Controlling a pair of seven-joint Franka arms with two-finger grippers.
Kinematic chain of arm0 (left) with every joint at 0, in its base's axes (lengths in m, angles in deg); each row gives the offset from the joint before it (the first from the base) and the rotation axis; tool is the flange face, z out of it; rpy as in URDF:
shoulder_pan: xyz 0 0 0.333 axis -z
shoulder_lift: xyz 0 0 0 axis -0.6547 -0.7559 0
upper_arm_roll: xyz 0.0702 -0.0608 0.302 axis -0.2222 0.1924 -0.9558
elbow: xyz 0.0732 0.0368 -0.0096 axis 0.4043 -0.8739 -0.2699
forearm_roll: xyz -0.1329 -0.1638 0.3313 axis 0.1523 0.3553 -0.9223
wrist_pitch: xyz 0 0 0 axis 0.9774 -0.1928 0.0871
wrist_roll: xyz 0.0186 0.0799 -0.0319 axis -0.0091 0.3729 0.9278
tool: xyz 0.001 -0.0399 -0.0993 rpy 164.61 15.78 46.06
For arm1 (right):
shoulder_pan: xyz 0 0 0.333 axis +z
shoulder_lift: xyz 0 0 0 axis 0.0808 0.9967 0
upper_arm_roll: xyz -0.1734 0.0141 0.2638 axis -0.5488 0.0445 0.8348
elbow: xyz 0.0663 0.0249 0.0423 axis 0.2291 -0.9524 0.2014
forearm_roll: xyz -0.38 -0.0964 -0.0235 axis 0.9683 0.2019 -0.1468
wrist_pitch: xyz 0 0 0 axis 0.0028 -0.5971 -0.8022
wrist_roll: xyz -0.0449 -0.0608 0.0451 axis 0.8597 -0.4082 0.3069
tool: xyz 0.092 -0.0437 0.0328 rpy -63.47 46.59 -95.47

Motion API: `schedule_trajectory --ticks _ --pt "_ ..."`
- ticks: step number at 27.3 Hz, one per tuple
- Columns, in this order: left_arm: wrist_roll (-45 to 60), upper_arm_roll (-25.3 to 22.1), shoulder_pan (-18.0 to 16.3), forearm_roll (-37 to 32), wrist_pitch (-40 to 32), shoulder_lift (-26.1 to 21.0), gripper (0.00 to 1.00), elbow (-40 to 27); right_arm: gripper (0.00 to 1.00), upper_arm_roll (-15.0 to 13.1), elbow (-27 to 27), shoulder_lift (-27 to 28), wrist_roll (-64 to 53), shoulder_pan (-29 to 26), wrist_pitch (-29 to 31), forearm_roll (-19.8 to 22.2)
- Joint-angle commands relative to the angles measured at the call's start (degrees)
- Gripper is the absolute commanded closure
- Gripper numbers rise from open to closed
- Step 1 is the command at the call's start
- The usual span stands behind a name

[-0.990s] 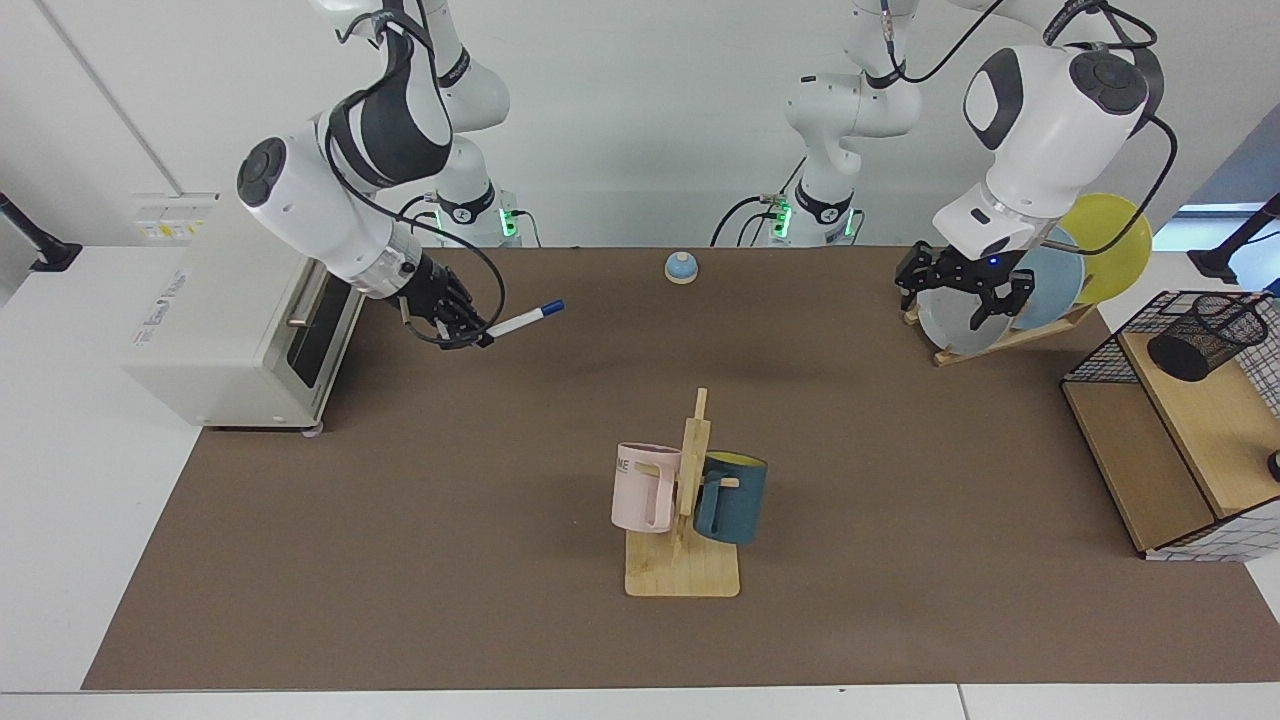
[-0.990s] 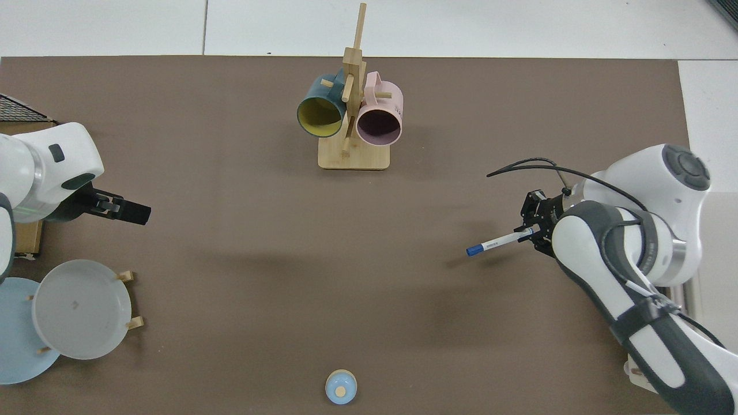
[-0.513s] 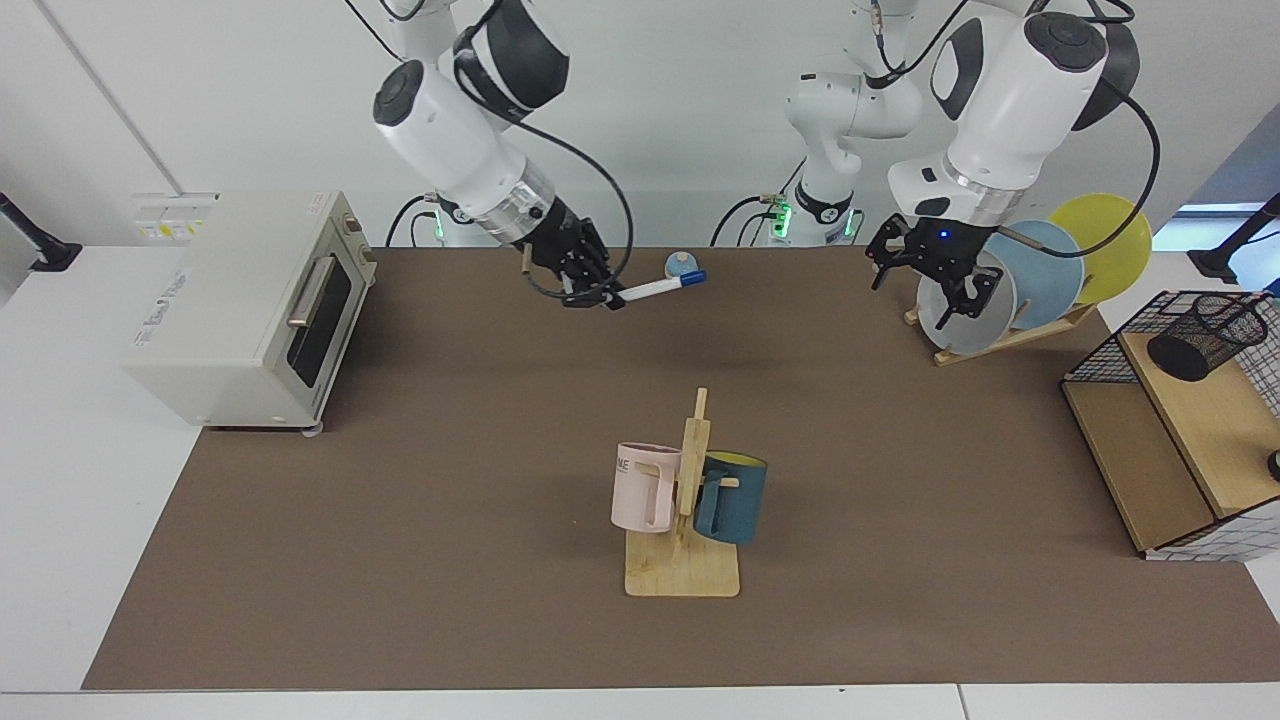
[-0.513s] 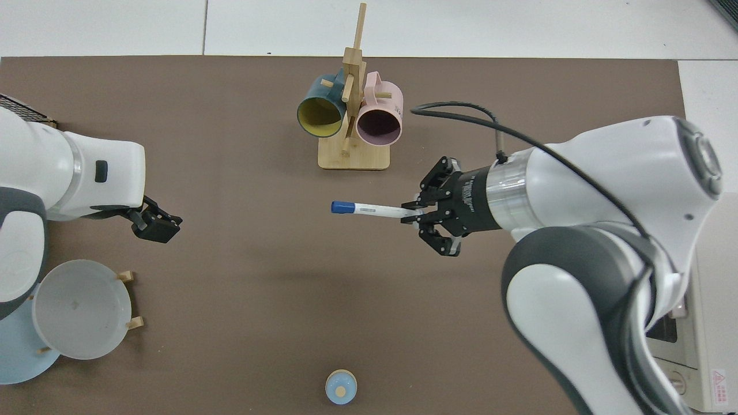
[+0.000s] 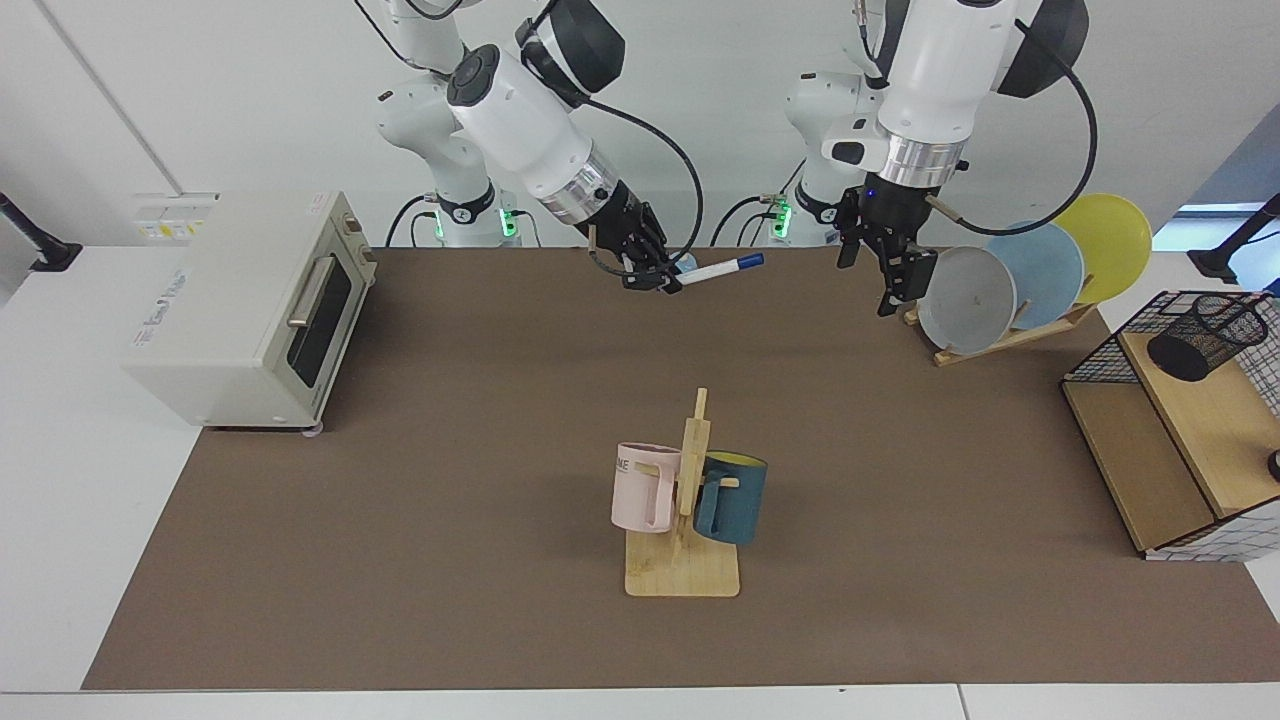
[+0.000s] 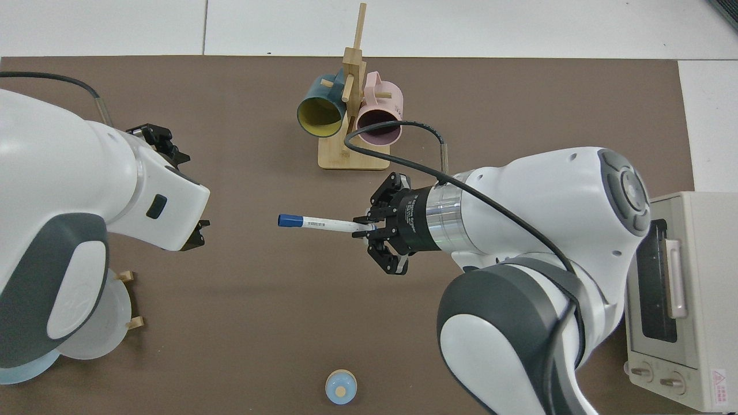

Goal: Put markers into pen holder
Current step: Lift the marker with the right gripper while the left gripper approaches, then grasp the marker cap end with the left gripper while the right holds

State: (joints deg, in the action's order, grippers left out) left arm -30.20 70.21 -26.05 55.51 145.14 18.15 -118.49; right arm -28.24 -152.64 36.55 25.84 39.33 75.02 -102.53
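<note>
1. Your right gripper (image 5: 652,278) (image 6: 369,227), upper centre of the facing view, is clamped on one end of the marker (image 5: 720,268) (image 6: 316,222), held in the air with its blue cap pointing away.
2. Your left gripper (image 5: 893,278) hangs beside the plate rack (image 5: 1000,335); I cannot tell its finger state.
3. The pen holder (image 5: 1205,335) sits in the shelf basket (image 5: 1165,460), far right.

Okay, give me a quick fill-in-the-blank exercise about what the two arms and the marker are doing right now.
1. The marker is held above the mat by the ____ gripper.
2. The marker's cap is ____ in colour.
3. The pen holder sits tilted on the wooden shelf inside the wire ____.
4. The left gripper hangs beside the rack of ____, holding nothing.

Missing words: right; blue; basket; plates
</note>
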Motion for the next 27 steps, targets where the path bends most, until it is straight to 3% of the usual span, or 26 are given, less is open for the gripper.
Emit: schedule_trajectory --ticks 1,9,17,27 --pt "-5.67 0.24 1.15 -0.83 0.3 0.08 0.0 -0.08 1.0 -0.42 0.85 0.98 2.06 2.57 2.95 -1.37" --pt "-10.05 4.37 1.33 0.04 -1.55 1.05 0.0 -1.48 1.0 -0.5 0.85 1.42 1.71 4.24 3.39 0.04" --pt "-9.89 4.82 1.77 1.63 -7.09 3.33 0.0 -3.15 1.0 -0.5 0.76 1.42 1.71 4.15 3.39 1.0" --pt "-6.73 5.78 3.18 1.63 -4.28 4.13 0.01 -4.12 1.0 -0.5 0.76 1.42 1.71 4.15 3.39 1.09"
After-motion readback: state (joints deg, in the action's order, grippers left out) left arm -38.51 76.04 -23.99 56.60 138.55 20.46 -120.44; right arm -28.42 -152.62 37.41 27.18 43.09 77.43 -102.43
